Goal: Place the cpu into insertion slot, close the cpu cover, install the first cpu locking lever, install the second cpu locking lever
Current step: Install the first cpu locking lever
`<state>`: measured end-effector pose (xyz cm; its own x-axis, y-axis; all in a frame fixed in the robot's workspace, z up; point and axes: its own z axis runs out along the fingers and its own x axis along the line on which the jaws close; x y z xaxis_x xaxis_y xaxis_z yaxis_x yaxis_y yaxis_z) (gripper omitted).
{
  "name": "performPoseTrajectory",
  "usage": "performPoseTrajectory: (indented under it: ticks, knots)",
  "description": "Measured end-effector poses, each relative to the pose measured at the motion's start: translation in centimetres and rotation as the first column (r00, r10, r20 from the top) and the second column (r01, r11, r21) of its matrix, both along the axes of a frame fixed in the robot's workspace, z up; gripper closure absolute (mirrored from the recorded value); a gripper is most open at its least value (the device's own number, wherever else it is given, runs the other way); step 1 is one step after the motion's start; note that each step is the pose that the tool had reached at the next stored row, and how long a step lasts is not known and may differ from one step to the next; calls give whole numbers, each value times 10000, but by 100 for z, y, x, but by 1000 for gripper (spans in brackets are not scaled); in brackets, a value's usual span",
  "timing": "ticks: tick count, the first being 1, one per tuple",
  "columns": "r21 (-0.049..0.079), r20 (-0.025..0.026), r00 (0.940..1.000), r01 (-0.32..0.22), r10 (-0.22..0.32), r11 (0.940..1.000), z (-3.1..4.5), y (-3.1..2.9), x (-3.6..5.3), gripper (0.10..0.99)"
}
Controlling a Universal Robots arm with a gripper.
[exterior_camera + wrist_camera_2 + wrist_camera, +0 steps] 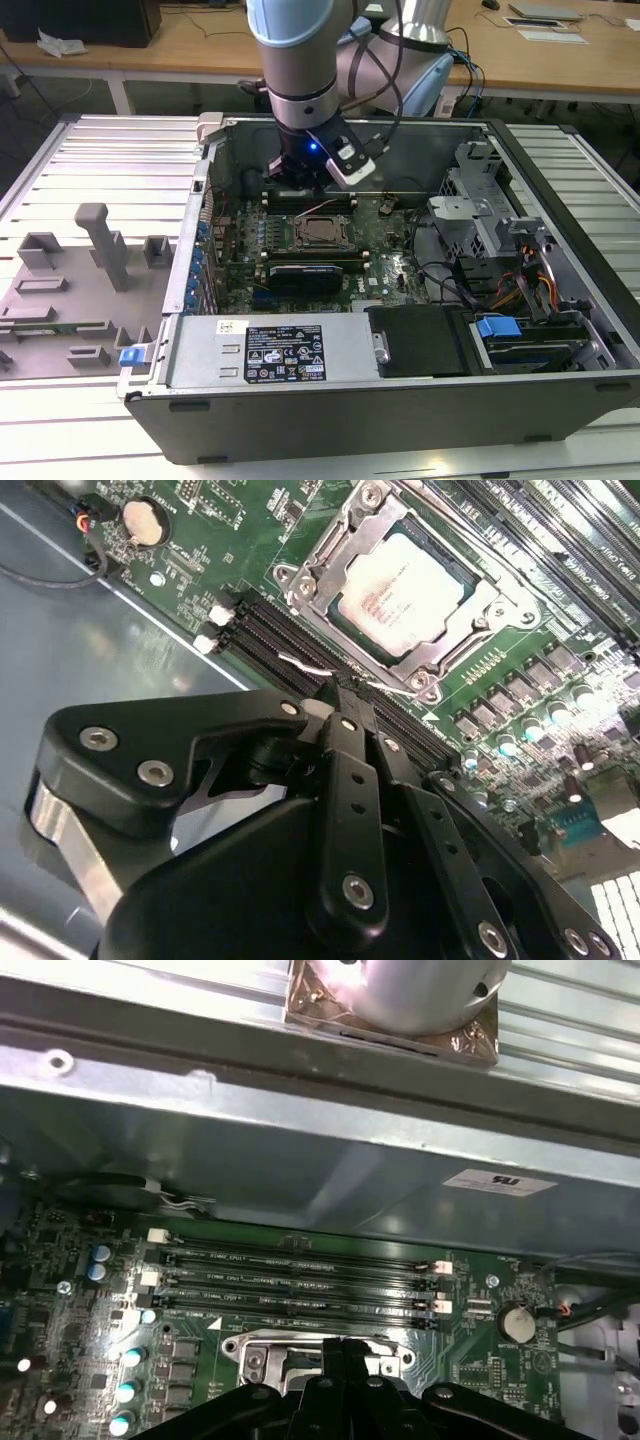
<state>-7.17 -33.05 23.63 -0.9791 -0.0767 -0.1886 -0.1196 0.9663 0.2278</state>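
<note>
The cpu [405, 585], a silvery square chip, lies flat in the insertion slot [349, 630], whose dark frame barely shows around it. The cpu cover [443, 647], a thin metal frame with a square window, lies flat down over the chip's edges. My gripper [336, 694] hangs shut just beside one side of the socket, with its black fingers [343, 780] pressed together. A thin bright lever rod [298, 664] runs along that side of the socket and passes right at the tips. In the exterior view my gripper [312, 186] hovers over the motherboard just behind the socket [322, 232].
Long black memory slots [300, 1278] run beside the socket. A black expansion card [305, 272], the power supply [270, 350] and a drive cage [490, 220] crowd the case. The case wall [300, 1160] stands close behind. A grey fixture tray [70, 290] lies outside, at the exterior view's left.
</note>
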Motion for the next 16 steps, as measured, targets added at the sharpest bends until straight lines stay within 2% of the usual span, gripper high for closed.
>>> performPoseTrajectory:
  ticks: [10, 16]
  knots:
    - [-1, -5, 9987, 515, -515, 9987, -98, 109, 0, 980]
    - [0, -4, 9977, 674, -674, 9977, -128, 121, 1, 980]
